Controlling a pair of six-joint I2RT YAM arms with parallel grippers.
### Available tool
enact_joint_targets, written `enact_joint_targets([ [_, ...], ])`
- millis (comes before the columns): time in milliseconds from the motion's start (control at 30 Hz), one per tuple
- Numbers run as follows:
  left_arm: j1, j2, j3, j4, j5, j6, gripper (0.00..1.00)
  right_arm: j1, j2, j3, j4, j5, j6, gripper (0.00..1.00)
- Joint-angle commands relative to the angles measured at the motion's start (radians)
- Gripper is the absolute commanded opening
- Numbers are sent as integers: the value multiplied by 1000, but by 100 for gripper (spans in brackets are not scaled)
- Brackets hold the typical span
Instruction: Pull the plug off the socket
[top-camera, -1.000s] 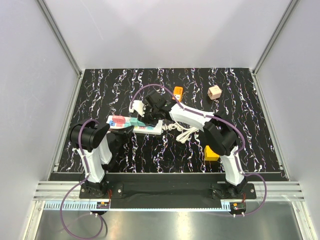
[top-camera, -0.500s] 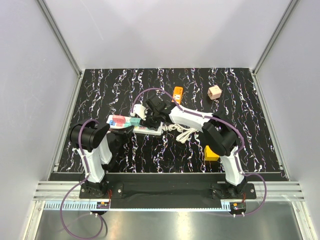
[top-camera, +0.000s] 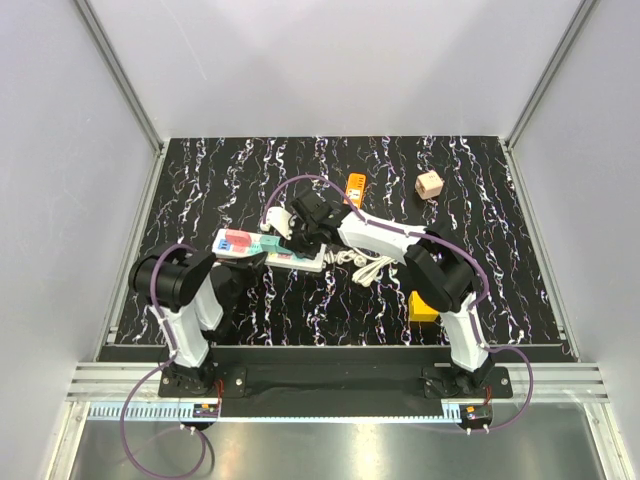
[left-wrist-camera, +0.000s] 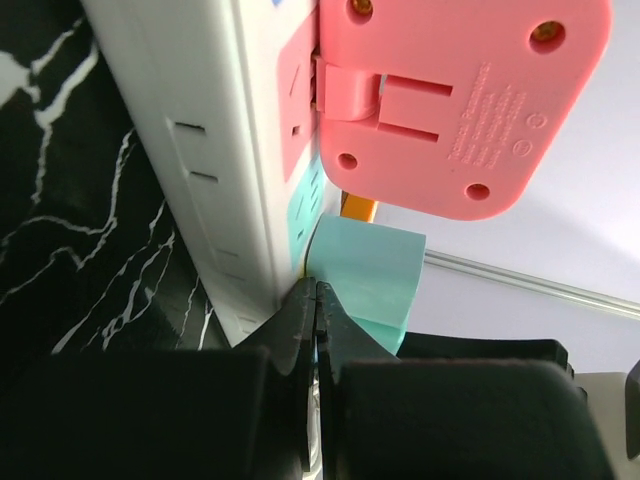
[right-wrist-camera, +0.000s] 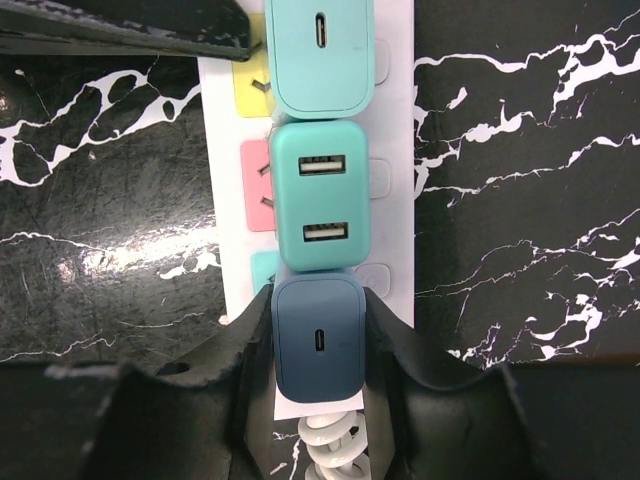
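The long white socket (top-camera: 312, 262) lies flat on the black marbled table (top-camera: 500, 240), a little left of centre, with its coiled white cord (right-wrist-camera: 328, 442) trailing off the end nearer the right arm. Chargers stand along its row of outlets: a pink plug (left-wrist-camera: 460, 100) at the far left end, then a teal plug (right-wrist-camera: 320, 195) with one port and another teal one with two ports beside it, and a dark blue plug (right-wrist-camera: 318, 345) last, next to the cord. The right claw (right-wrist-camera: 318, 312) reaches over that end and is pinching the dark blue plug, one finger tight against each of its sides. The left claw (left-wrist-camera: 315, 295) has its fingers pressed together with nothing between them, the tips resting against the socket's side edge below the teal plug next to the pink one. Well apart from all this, an orange power strip (top-camera: 356, 184) and a beige cube (top-camera: 429, 185) sit toward the back, and a yellow block (top-camera: 422, 307) lies beside the right arm.
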Motion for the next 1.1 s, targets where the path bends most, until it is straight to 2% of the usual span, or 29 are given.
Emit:
enact_joint_targets([
  [0,-12,-74,-90,-282,-69,76,0,32,-39,10,3,25,43,0],
  [33,-15,-117,-88,-372,-74,79,0,35,-47,7,5,32,46,0],
  [133,-24,-165,-47,-492,-92,80,0,40,-68,-5,26,60,75,0],
  [367,-25,-168,-25,-522,-88,86,0,40,-102,-17,58,11,121,0],
  [633,-42,-251,81,-844,-114,109,0,41,-148,-13,61,-1,147,0],
  [1067,-52,-257,116,-925,-128,102,0,50,-189,4,55,34,169,0],
])
